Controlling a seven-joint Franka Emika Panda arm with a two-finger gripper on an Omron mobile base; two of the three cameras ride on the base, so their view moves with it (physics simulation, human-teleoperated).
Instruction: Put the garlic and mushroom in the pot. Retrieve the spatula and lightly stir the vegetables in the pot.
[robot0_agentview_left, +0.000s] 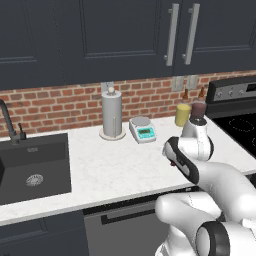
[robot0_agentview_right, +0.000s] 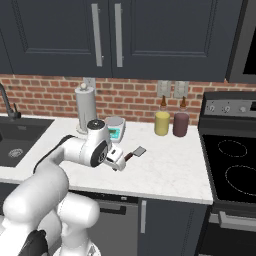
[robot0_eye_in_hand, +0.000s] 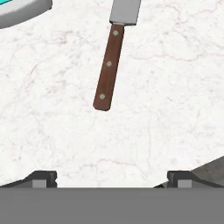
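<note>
The spatula (robot0_eye_in_hand: 108, 65) lies flat on the white marble counter (robot0_agentview_right: 170, 170), its brown riveted wooden handle pointing toward me and its grey metal blade (robot0_eye_in_hand: 124, 11) pointing away. In the right base view the spatula (robot0_agentview_right: 136, 152) rests just past my hand, in front of the scale. My gripper (robot0_eye_in_hand: 112, 179) hovers above the counter short of the handle's end, open, with nothing between its fingertips (robot0_eye_in_hand: 43, 177). In the right base view the gripper (robot0_agentview_right: 118, 163) points down at the counter. The pot, garlic and mushroom are out of view.
A paper towel holder (robot0_agentview_right: 85, 107) and a small kitchen scale (robot0_agentview_right: 115, 127) stand at the back of the counter. A yellow canister (robot0_agentview_right: 161, 123) and a maroon canister (robot0_agentview_right: 180, 124) stand near the stove (robot0_agentview_right: 235, 165). A sink (robot0_agentview_left: 30, 170) lies to the left.
</note>
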